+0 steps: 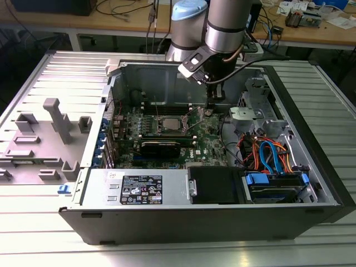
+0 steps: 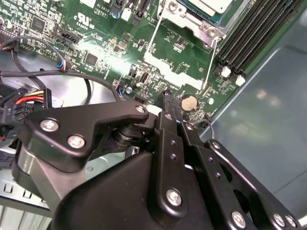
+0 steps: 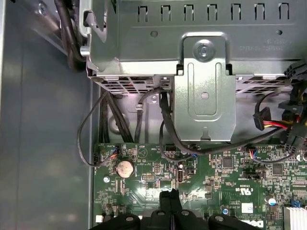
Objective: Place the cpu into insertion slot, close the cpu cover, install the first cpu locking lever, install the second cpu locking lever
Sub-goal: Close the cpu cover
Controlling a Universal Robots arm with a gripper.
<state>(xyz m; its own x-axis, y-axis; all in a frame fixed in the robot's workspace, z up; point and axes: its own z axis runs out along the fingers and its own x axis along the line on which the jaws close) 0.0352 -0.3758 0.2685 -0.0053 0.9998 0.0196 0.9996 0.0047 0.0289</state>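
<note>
The pincer (image 3: 169, 193), pressed together, empty, hangs beside the insertion slot (image 1: 158, 125); its thin locking lever (image 2: 211, 62) looks springy, best taken at the tip.

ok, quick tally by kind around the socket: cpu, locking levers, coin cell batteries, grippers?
cpu: 1
locking levers: 2
coin cell battery: 1
gripper: 1
Total: 5

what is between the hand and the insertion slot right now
Nothing bulky. The hand is over green board beside the insertion slot; only the slot's open cpu cover, a thin metal frame, reaches into the gap between them.
</note>
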